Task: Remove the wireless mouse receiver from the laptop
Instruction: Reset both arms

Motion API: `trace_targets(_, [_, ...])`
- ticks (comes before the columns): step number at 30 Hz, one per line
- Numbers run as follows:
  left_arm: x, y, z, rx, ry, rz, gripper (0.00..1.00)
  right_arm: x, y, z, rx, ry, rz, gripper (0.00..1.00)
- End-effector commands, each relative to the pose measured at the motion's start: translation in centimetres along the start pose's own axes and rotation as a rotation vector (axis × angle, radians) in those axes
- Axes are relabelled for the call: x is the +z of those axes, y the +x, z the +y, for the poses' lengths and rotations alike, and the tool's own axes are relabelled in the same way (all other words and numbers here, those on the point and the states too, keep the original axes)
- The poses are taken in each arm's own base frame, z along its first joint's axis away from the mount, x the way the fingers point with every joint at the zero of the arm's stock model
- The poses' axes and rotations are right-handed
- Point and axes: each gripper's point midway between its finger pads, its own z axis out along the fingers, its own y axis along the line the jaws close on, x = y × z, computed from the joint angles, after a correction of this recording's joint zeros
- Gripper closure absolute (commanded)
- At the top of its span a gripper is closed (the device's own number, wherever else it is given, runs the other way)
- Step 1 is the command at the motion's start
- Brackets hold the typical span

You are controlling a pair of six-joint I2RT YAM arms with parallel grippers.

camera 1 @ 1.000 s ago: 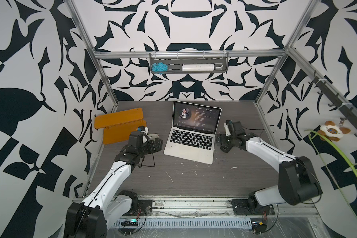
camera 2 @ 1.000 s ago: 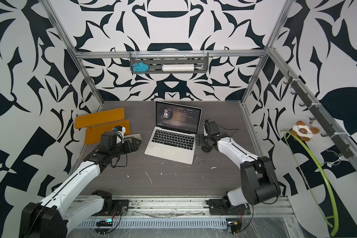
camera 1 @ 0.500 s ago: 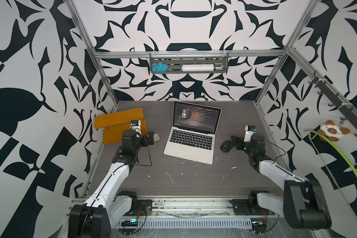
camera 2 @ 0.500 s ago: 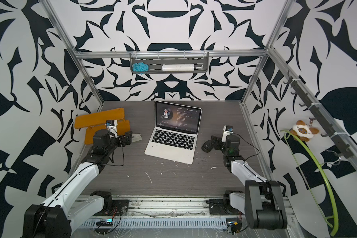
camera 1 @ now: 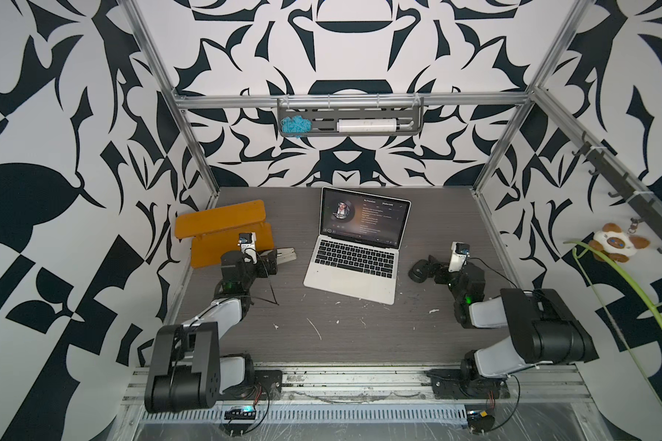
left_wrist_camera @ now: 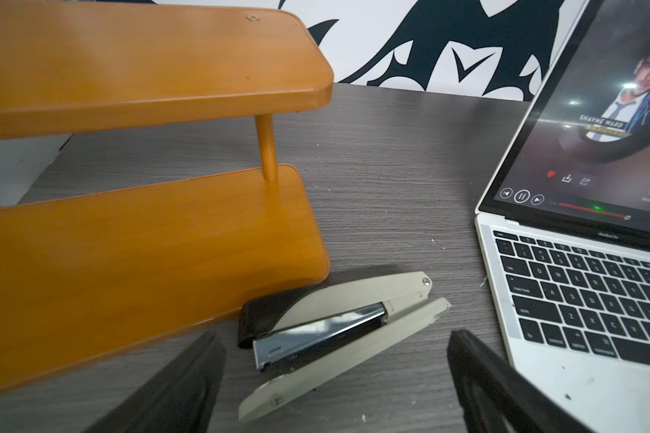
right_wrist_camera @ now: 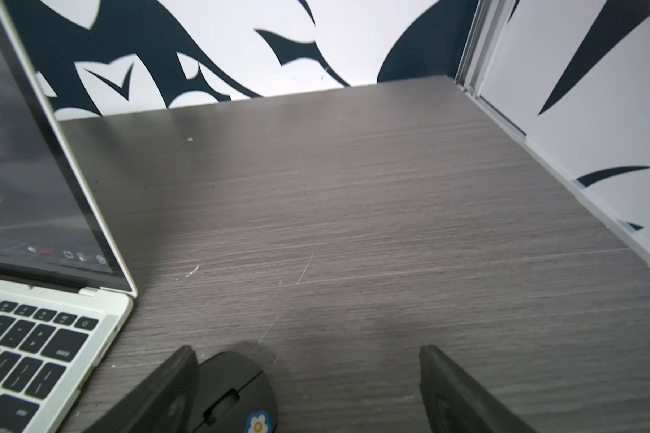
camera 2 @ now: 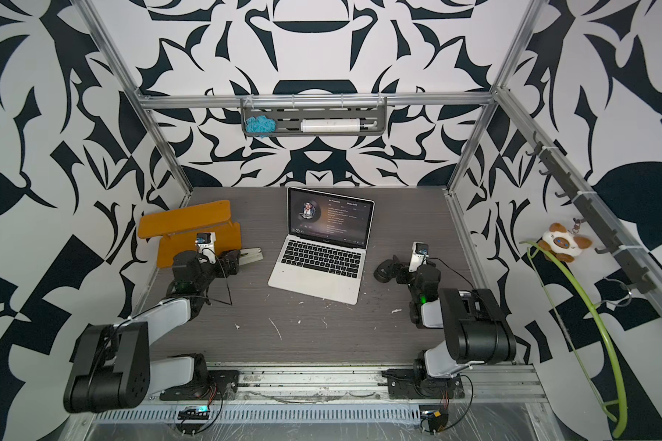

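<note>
The silver laptop [camera 1: 354, 263] [camera 2: 320, 263] stands open in the middle of the table, its screen showing a music player. The wireless mouse receiver does not show in any view. My left gripper [camera 1: 271, 263] [camera 2: 233, 264] [left_wrist_camera: 333, 337] is open, left of the laptop [left_wrist_camera: 578, 300], with a beige stapler [left_wrist_camera: 338, 330] lying on the table between its fingers. My right gripper [camera 1: 433, 268] [camera 2: 398, 273] [right_wrist_camera: 308, 352] is open, right of the laptop [right_wrist_camera: 34, 337]. A black mouse [right_wrist_camera: 237, 390] lies just inside one of its fingers.
An orange two-tier shelf [camera 1: 222, 233] [left_wrist_camera: 147, 243] stands at the left wall beside the stapler [camera 1: 284, 254]. The black mouse [camera 1: 417, 272] [camera 2: 382, 272] lies right of the laptop. A rack [camera 1: 350, 122] hangs on the back wall. A plush toy [camera 1: 612, 246] and green hoop [camera 1: 627, 286] hang at right.
Both arms have folded up higher at the elbows. The right gripper left the laptop's right edge and now sits by the mouse. The left gripper now sits over the stapler.
</note>
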Motion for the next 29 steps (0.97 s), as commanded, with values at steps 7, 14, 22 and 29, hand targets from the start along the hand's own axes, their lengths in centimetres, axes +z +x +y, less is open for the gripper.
trace_targets(7, [1.6,0.2,-0.2,0.094,0.034,-0.148,0.01,0.6,-2.8,0.5,-0.027,-0.026,-0.087,0.0])
trace_targets(14, [2.4,0.6,1.3,0.049,-0.035,-0.047,0.01,0.5,-2.8,0.5,-0.028,-0.022,-0.088,0.0])
trace_targets(22, [2.4,0.6,1.3,0.05,-0.033,-0.058,0.01,0.5,-2.8,0.4,-0.026,-0.02,-0.088,0.0])
trace_targets(29, [2.4,0.6,1.3,0.051,-0.033,-0.059,0.01,0.4,-2.9,0.5,-0.023,-0.027,-0.095,0.0])
